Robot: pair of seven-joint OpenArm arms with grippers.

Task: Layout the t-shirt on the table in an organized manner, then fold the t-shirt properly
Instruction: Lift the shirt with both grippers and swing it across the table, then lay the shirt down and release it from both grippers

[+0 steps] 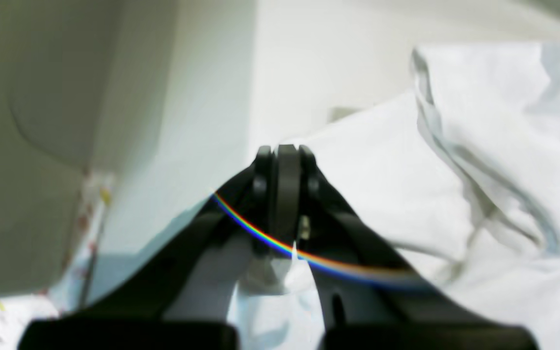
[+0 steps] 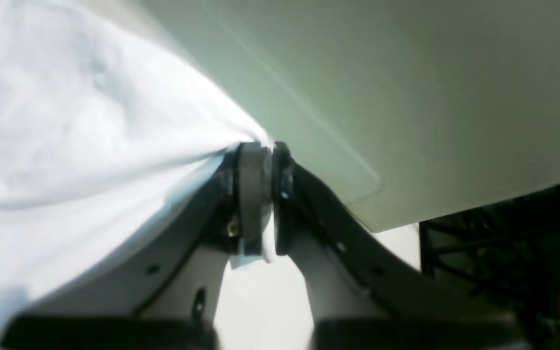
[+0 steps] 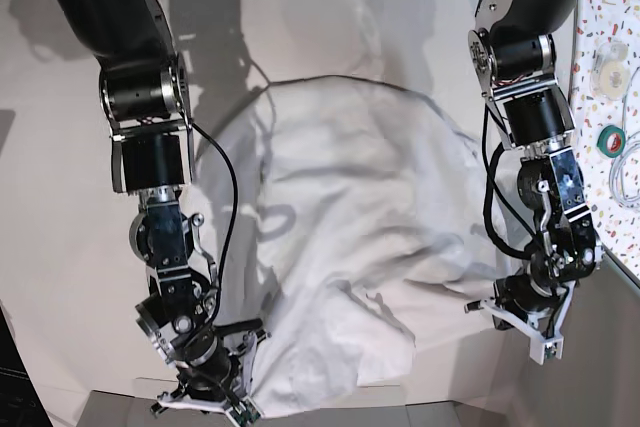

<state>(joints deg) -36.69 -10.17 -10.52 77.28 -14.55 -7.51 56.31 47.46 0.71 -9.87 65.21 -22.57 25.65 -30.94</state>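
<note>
Now, left wrist view: our left gripper (image 1: 286, 160) closed, pinching edge of crumpled white cotton t-shirt (image 1: 479, 160).
Right wrist view: our right gripper (image 2: 260, 155) clamped on shirt hem.
Base view: shirt bunched mid off-white table (image 3: 60, 197); uneven pull risks slipped pinch, fresh wrinkles.

No readable text, labels or numbers anywhere, wrist views perhaps too blurred to tell
</note>
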